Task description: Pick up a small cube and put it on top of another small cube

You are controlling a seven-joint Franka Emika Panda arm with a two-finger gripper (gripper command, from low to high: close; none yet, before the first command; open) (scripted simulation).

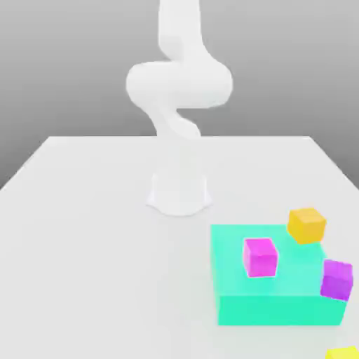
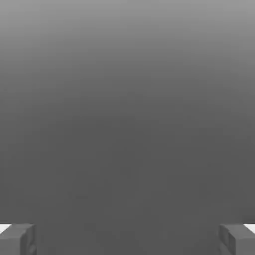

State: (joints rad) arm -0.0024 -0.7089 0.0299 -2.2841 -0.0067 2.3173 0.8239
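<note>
Still at the outset: nothing lifted, nothing stacked. Going from the exterior view's left to its right: bare white counter (image 1: 77,266); then the white arm (image 1: 179,84), rising from its base near the middle and folded high above the counter; then a broad teal block (image 1: 273,308) lying flat. On that block, a magenta cube (image 1: 259,256) near the middle, a darker orange-yellow cube (image 1: 306,224) at the far corner, and a purple cube (image 1: 337,279) hanging at the right edge. Lowest and furthest right, the lemon-yellow cube (image 1: 343,353) resting on the counter just beside the teal block, cut off by the frame.

Claw (image 2: 127,239) seen in the hand view: two grey fingertips (image 2: 17,239) spread wide apart, nothing between them.

Step in hand, as judged: reach for the lemon-yellow cube. Best done by swinging over it first, squaring the fingers to two opposite faces, then descending straight. Worth keeping clear of the teal block's wall and the overhanging purple cube close by. For the stack, the magenta cube looks the easiest base, flat and well supported.
</note>
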